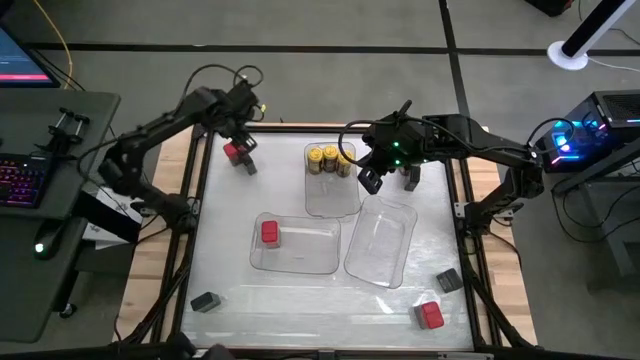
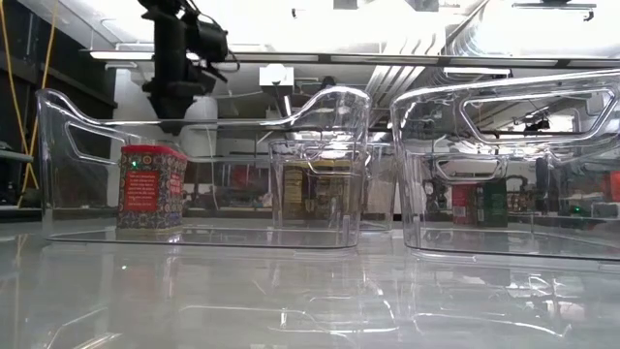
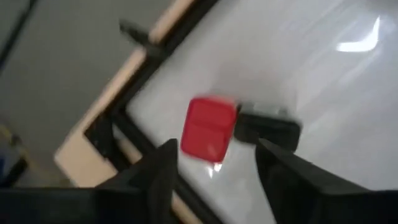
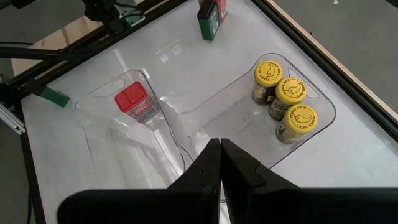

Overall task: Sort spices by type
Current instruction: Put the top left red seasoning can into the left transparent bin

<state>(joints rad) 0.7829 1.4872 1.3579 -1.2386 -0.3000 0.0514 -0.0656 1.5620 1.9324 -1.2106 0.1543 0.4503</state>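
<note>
Three clear trays sit mid-table (image 1: pixel 230 310). Taking the jar tray (image 1: pixel 332 195) as landmark: it holds three round yellow-lidded jars (image 1: pixel 330 158) bunched at its far end, lids printed with a dark bird figure. Nearer the camera and to its left lies the red tray (image 1: pixel 297 245), with one red square-topped tin (image 1: pixel 269 232) standing upright in its left end; the low view shows patterned sides under a red lid. The third tray (image 1: pixel 381 242) lies near and right of the jar tray.

Loose spices: a red tin (image 1: pixel 232 152) touching a dark block (image 1: pixel 246 166) lie left of the jar tray; another red tin (image 1: pixel 430 315) and grey block (image 1: pixel 448 281) sit well off toward the near right corner, a grey block (image 1: pixel 205 301) toward the near left.

The left gripper (image 3: pixel 214 165) hovers over the red-and-dark pair, fingers parted, holding nothing. The right gripper (image 4: pixel 219 163), pressed closed and empty, hangs just right of the jars.
</note>
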